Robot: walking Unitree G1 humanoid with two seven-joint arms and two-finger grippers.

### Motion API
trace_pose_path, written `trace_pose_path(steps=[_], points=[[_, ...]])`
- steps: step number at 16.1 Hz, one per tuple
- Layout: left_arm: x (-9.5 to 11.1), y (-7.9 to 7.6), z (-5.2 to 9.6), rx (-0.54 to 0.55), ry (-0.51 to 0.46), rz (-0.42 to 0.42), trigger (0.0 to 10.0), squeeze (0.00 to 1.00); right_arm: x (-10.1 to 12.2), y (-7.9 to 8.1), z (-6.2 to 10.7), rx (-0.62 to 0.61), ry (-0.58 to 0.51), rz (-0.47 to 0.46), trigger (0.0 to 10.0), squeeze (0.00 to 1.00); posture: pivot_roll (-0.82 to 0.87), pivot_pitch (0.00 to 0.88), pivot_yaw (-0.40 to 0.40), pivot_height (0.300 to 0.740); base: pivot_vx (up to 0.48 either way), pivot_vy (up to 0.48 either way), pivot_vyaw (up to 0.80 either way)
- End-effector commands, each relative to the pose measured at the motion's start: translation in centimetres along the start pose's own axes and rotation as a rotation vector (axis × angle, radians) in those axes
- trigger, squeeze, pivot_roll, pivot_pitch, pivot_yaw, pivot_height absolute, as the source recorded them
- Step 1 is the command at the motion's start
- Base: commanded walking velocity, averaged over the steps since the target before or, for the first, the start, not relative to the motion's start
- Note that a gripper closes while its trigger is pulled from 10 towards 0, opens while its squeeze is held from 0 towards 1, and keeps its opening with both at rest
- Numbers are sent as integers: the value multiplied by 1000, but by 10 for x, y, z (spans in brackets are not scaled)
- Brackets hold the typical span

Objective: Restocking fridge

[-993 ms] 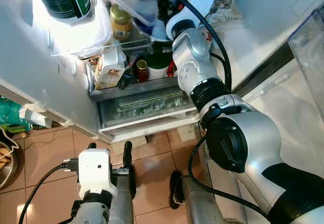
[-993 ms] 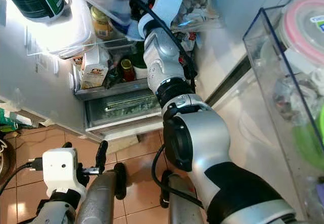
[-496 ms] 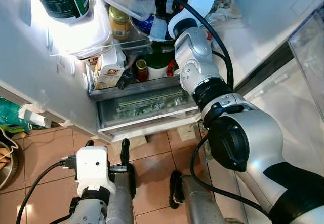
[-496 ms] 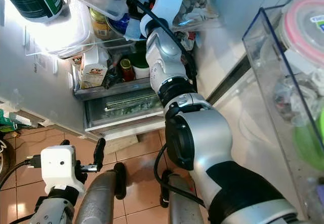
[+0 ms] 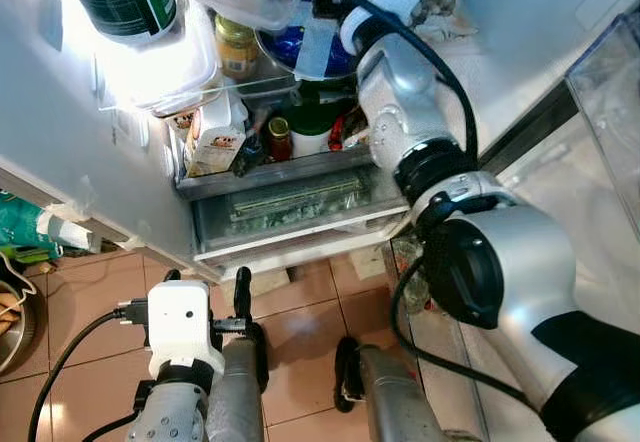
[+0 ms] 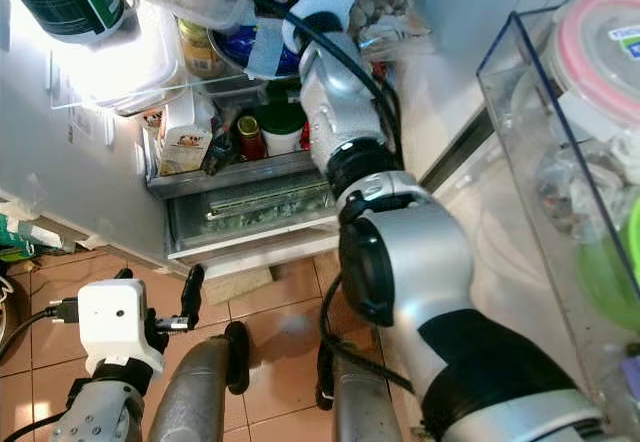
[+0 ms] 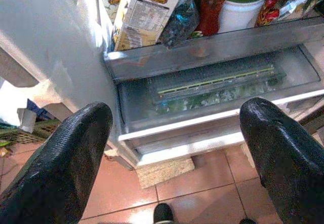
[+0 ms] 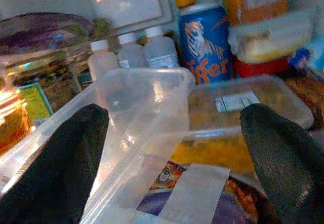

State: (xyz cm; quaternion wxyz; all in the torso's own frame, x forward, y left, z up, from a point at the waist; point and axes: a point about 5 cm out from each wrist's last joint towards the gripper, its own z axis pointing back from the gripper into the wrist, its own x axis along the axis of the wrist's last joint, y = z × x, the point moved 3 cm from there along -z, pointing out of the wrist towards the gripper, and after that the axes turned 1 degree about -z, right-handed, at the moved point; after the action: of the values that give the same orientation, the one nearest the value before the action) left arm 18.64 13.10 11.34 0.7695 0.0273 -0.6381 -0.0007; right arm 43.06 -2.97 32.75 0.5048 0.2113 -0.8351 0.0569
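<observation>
Fingers of the left gripper (image 7: 174, 148) are wide apart, holding nothing, low before the fridge drawer (image 7: 212, 89). To its right, the right gripper (image 8: 174, 155) reaches onto an upper shelf, fingers also apart around a clear plastic container (image 8: 136, 117) lying on a taped blue bowl (image 5: 310, 50). I judge the placing step is ending; next the arm must draw back without dragging the container.

The robot's right arm (image 5: 470, 262) is built of rounded silver shells joined by black ring-shaped joints, with a black panel near the shoulder. A thick black cable (image 5: 420, 47) loops along its forearm. The left arm (image 5: 185, 402) ends in a white box-shaped wrist housing (image 5: 178, 314) with a black cable (image 5: 70, 362) plugged into its side. The left claw (image 7: 174, 158) has two rounded black fingers (image 7: 61, 163) with a finely textured surface.
</observation>
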Motion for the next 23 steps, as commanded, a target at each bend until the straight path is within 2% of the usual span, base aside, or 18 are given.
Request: trace_pose_path(steps=[1, 2, 3, 4, 8, 12, 15, 18, 20, 23], points=[[-9, 1, 1, 4, 37, -5, 10000, 0, 5, 5, -2, 45, -19, 41, 10000, 1000, 242, 320, -42, 740, 0, 0, 0], [-9, 1, 0, 3, 34, -5, 10000, 0, 7, 0, -1, 41, -25, 63, 10000, 1000, 241, 317, -42, 740, 0, 0, 0], [-9, 2, -1, 2, 32, -7, 10000, 0, 8, -3, -1, 38, -28, 72, 10000, 522, 239, 310, -43, 740, 0, 0, 0], [-8, 2, -3, 2, 28, -8, 10000, 0, 10, -6, -1, 37, -34, 84, 10000, 0, 240, 305, -42, 740, 0, 0, 0], [-6, 3, -11, -7, 7, -20, 10000, 0, 12, -21, 4, 63, -34, 151, 10000, 0, 236, 282, -30, 740, 0, 0, 0], [-2, 3, -19, -19, -15, -26, 10000, 0, 5, -35, 13, 95, -13, 165, 10000, 0, 228, 262, -19, 740, 0, 0, 0], [-1, 4, -27, -31, -30, -34, 10000, 0, 10, -49, 18, 87, -34, 174, 10000, 0, 220, 240, -4, 740, 0, 0, 0], [2, 5, -33, -38, -45, -43, 10000, 0, 16, -54, 22, 112, -65, 171, 10000, 0, 211, 226, 7, 740, 0, 0, 0], [3, 6, -39, -43, -58, -47, 10000, 0, 17, -67, 32, 143, -62, 152, 10000, 0, 196, 214, 15, 740, 0, 0, 0], [7, 3, -46, -59, -78, -47, 10000, 0, 16, -83, 45, 143, -49, 171, 10000, 0, 185, 195, 25, 740, 0, 0, 0]])
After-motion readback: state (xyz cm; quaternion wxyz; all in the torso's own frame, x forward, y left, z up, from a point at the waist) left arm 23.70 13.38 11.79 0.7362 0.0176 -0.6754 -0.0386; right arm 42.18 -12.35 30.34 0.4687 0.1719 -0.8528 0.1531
